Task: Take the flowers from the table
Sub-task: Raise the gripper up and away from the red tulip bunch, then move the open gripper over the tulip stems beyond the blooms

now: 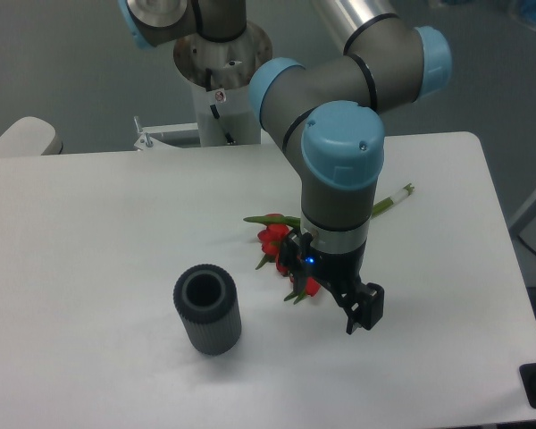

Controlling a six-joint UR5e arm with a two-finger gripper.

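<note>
The flowers [272, 238], a bunch of red tulip buds with green leaves, lie on the white table [89, 232] right of centre. Their long green stems run up to the right, and the stem end [398, 194] shows past the arm. My gripper [329, 288] is high above the table, and the wrist hides the bunch's middle. The black fingers [366, 310] stand apart, so the gripper looks open. One red bud [309, 286] shows just under the gripper body. Whether the fingers touch the flowers cannot be made out.
A dark grey ribbed cylinder [207, 309] stands upright, its open top showing, to the left of the flowers near the front. The arm's base [221, 54] is mounted at the table's back edge. The table's right edge [505, 241] is well away from the gripper.
</note>
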